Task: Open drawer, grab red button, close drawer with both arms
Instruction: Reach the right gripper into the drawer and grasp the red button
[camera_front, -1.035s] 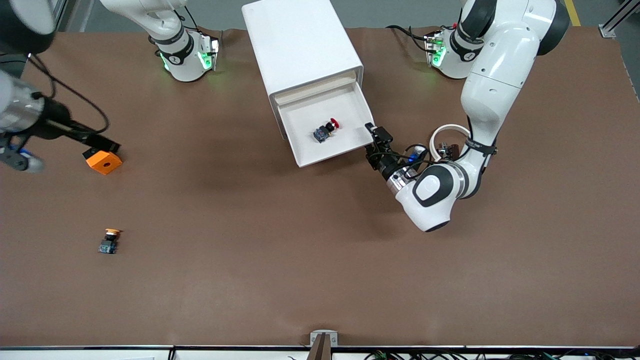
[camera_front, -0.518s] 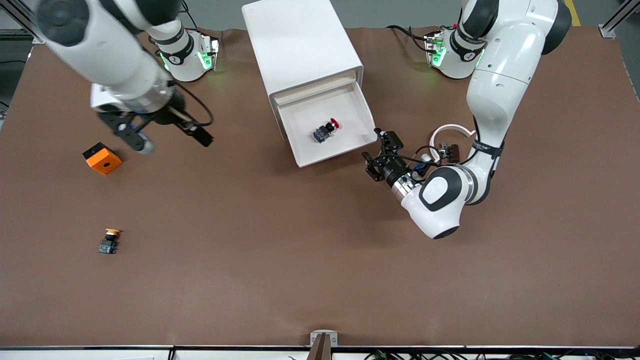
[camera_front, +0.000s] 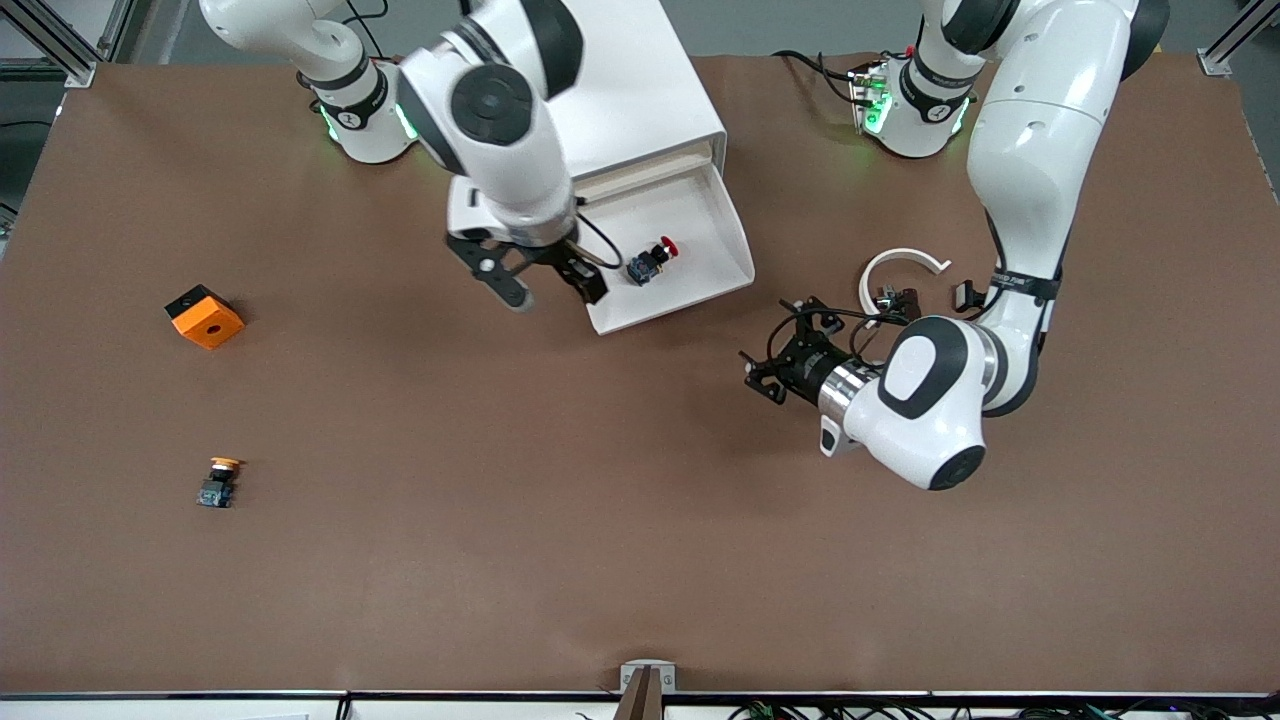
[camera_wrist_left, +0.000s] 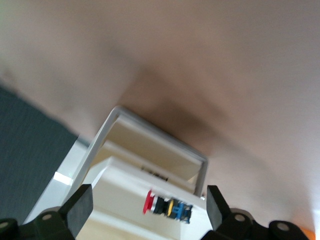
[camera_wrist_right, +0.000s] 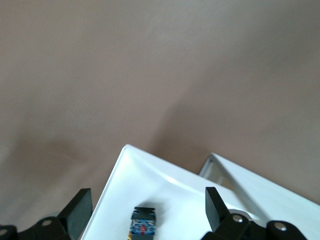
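Drawer (camera_front: 690, 250) pulled out of the white cabinet (camera_front: 610, 90), red-capped button (camera_front: 652, 261) lying inside.
The right gripper (camera_front: 545, 285) hangs spread over the drawer's low front corner; the left gripper (camera_front: 775, 365), spread too (holding nothing), hovers over bare brown tabletop (camera_front: 640, 520), well apart from the drawer's rim.

Both arms (camera_front: 1020, 140) showing glossy white shells, black joint bands, silver wrist rings; bases glowing green; black cables looping round black two-finger grippers (camera_front: 775, 375).
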